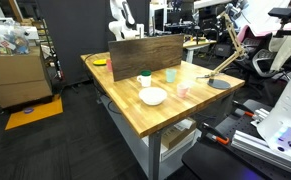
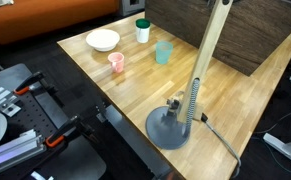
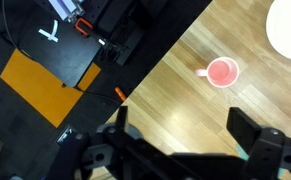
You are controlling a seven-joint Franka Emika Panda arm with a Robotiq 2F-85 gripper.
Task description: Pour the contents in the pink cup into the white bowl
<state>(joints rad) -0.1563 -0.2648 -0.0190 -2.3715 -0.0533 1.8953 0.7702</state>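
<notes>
**Pink cup upright on the table, clear of the spread gripper**

In the wrist view, an orange mat [image 3: 47, 82] lies on the dark floor at the left. Right of it, the wooden table [image 3: 185, 45] begins at an edge that runs diagonally. On the bare wood stands the pink cup [image 3: 222, 72], seen from above: a small round cup with a pale rim and a deeper pink inside. Whether anything is in it cannot be told. Further right, cut by the upper corner of the picture, is the curved edge of the white bowl [image 3: 290, 25], near the cup but not touching it.

The gripper [image 3: 181, 135] fills the bottom of the wrist view. Its two dark fingers [image 3: 247, 128] are spread wide with nothing between them. The cup sits above them in the picture, apart from both and nearer the line of the right-hand finger.

In an exterior view the bowl [image 2: 102, 40] comes first from the left. The cup [image 2: 116, 63] stands just beside it toward the table's near edge, then come the green cup [image 2: 142, 31] and the light blue cup [image 2: 163, 52]. In both exterior views the cup [image 1: 183, 91] stands upright, plain and with a handle, narrower than the shallow, empty-looking bowl [image 1: 153, 96].
</notes>
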